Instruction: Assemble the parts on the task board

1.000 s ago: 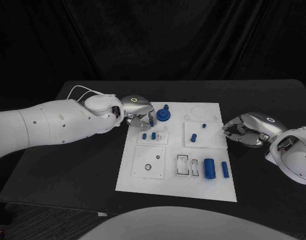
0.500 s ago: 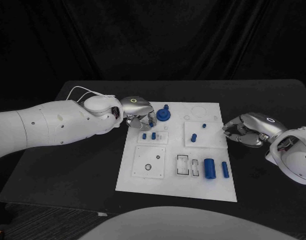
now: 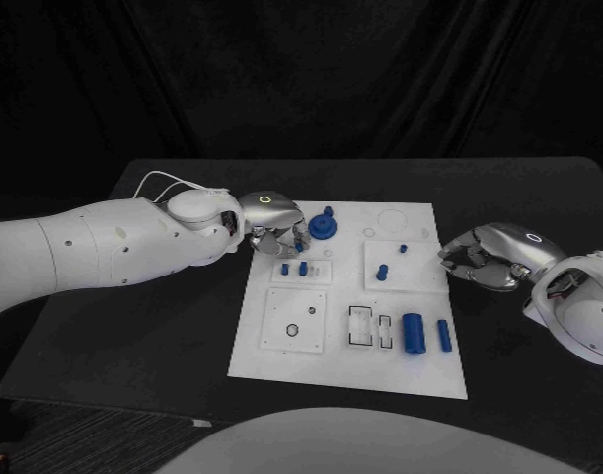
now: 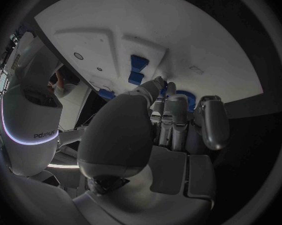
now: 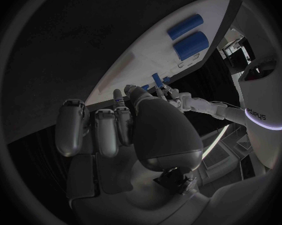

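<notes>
Left robot hand [image 3: 275, 225] curled at the task board [image 3: 316, 360] far-left corner, grasp unclear; right robot hand [image 3: 481, 257] curled, empty, beside its right edge.

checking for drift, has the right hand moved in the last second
No. The right hand sits at the same spot beside the white board's right edge in the head view.

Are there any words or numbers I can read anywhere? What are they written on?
"sharpa", seen upside down: on the white body panel with the glowing stripe, left wrist view.
"sharpa", partly readable: on the white body panel, right wrist view.
Task board: no words or numbers I can read, only outlines of shapes.
</notes>
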You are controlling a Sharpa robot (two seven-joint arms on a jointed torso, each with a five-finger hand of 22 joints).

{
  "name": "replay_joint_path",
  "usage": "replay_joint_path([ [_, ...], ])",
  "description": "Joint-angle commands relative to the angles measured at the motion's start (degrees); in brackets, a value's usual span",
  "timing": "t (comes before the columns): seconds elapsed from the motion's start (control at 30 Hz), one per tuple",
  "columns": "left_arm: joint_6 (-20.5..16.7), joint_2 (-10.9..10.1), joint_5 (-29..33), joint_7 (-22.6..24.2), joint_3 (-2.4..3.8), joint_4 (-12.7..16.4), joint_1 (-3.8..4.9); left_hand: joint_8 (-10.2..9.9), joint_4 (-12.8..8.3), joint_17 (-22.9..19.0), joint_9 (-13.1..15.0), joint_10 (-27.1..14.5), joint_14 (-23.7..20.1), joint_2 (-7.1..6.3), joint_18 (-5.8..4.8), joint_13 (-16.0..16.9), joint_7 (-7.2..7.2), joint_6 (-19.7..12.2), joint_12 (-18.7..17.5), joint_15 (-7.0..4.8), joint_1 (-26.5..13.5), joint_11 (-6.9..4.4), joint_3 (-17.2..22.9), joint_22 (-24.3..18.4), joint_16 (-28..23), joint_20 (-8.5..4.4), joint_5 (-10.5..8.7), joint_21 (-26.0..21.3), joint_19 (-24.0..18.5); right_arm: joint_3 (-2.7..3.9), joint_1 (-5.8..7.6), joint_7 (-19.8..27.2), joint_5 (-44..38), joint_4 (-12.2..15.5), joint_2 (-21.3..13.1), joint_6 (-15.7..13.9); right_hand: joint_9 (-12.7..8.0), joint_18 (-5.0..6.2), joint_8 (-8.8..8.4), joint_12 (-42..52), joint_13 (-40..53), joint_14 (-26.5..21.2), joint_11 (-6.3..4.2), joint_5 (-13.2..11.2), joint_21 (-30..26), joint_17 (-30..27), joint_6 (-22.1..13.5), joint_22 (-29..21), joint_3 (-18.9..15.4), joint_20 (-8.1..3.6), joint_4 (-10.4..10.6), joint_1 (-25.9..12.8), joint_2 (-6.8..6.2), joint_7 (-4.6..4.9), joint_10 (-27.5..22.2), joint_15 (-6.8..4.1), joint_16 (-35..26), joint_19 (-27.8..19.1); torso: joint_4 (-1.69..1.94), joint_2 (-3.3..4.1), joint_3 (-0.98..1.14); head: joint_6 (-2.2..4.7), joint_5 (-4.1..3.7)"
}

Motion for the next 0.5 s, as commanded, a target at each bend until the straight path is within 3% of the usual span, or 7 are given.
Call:
replay_joint_path([
  [0.03,0.98,0.16,0.28,-0.07,-0.09,-0.22,-0.19,-0.05,0.23,-0.29,0.00,0.35,-0.51,0.16,-0.28,-0.07,-0.19,-0.01,-0.33,-0.10,-0.50,-0.07,0.25,9.67,-0.37,0.00,-0.32,-0.33,-0.61,0.03,-0.15,-0.87,-0.11,0.03,0.04,0.39,-0.10,0.75,-0.15,-0.32,-0.47,3.90,0.30,0.38,-0.36,3.40,0.49,10.44,0.39,0.43,-0.06,0.01,-0.40,0.00,-0.26,0.21,-0.13,0.03,-0.03,0.01,0.00,-0.01,0.02],
  [0.2,1.39,0.32,0.28,-0.55,-0.09,-0.58,-0.21,-0.35,0.03,-0.94,-0.23,-0.10,-0.99,-0.24,-0.18,-0.20,-0.29,-0.82,-0.94,-0.06,-0.38,-0.04,0.34,9.53,-0.84,0.02,-0.32,-0.89,-0.94,0.03,-0.15,-0.95,-0.11,0.09,-0.02,0.46,-0.10,0.75,-0.15,-0.32,-0.47,3.90,0.30,0.38,-0.36,3.40,0.49,10.44,0.39,0.43,-0.06,0.01,-0.40,0.00,-0.26,0.21,-0.13,0.03,0.00,0.03,0.04,-0.01,-0.10],
  [0.27,1.63,0.34,0.28,-0.95,-0.09,-0.69,-0.23,-0.56,0.53,-2.18,-1.38,-1.62,-1.90,-1.18,0.01,-0.54,-1.55,-5.82,-2.07,0.00,-1.24,-0.24,0.18,9.25,-1.72,0.11,-1.65,-2.02,-1.58,0.03,-0.15,-0.96,-0.11,0.12,-0.07,0.44,-0.10,0.75,-0.15,-0.32,-0.47,3.90,0.30,0.38,-0.36,3.40,0.49,10.44,0.39,0.43,-0.06,0.01,-0.40,0.00,-0.26,0.21,-0.13,0.03,0.01,0.05,0.04,-0.01,-0.06],
  [0.33,1.43,0.32,0.28,-1.39,-0.09,-0.77,-0.26,-0.48,1.48,-2.98,-2.38,-3.43,-2.54,-1.93,0.10,-0.87,-3.67,-10.17,-2.44,0.38,-2.51,0.46,-0.25,9.08,-2.28,0.27,-3.81,-2.75,-2.02,0.03,-0.16,-0.95,-0.11,0.16,-0.12,0.41,-0.10,0.75,-0.15,-0.32,-0.47,3.90,0.30,0.38,-0.36,3.40,0.49,10.44,0.39,0.43,-0.06,0.01,-0.40,0.00,-0.26,0.21,-0.13,0.03,0.02,0.04,0.03,-0.01,-0.05],
  [0.37,1.16,0.28,0.28,-1.59,-0.09,-0.78,-0.28,-0.47,1.60,-3.10,-2.48,-3.68,-2.64,-2.01,0.10,-0.89,-3.79,-10.57,-2.38,0.41,-2.59,0.51,-0.27,9.07,-2.35,0.33,-3.99,-2.81,-2.06,0.03,-0.16,-0.94,-0.11,0.18,-0.13,0.40,-0.11,0.75,-0.16,-0.32,-0.48,3.89,0.30,0.38,-0.37,3.38,0.49,10.44,0.42,0.44,-0.09,0.01,-0.41,0.00,-0.26,0.21,-0.14,0.02,0.00,0.03,0.04,-0.01,-0.04],
  [0.4,0.90,0.25,0.28,-1.73,-0.09,-0.79,-0.29,-0.44,2.38,-3.90,-3.24,-6.25,-3.31,-2.66,0.26,-1.16,-4.82,-13.71,-2.35,0.72,-3.56,0.87,-1.07,8.83,-2.87,0.57,-5.56,-3.82,-2.60,0.03,-0.16,-0.93,-0.11,0.19,-0.15,0.40,-0.11,0.75,-0.16,-0.32,-0.48,3.88,0.31,0.38,-0.38,3.35,0.48,10.43,0.45,0.44,-0.11,0.02,-0.43,0.01,-0.26,0.21,-0.16,0.02,-0.02,0.03,0.03,-0.01,-0.01],
  [0.5,-0.25,0.15,0.28,-2.19,-0.09,-0.90,-0.33,-0.50,3.23,-4.23,-4.42,-9.32,-3.72,-3.15,0.34,-1.10,-6.37,-18.35,-2.30,0.98,-4.43,1.23,-2.98,8.76,-3.03,0.81,-6.00,-4.28,-2.82,0.03,-0.16,-0.90,-0.11,0.22,-0.20,0.38,-0.11,0.75,-0.16,-0.32,-0.48,3.88,0.31,0.38,-0.38,3.35,0.48,10.43,0.45,0.44,-0.11,0.02,-0.43,0.01,-0.26,0.21,-0.16,0.02,-0.07,0.04,0.03,-0.01,0.06],
])
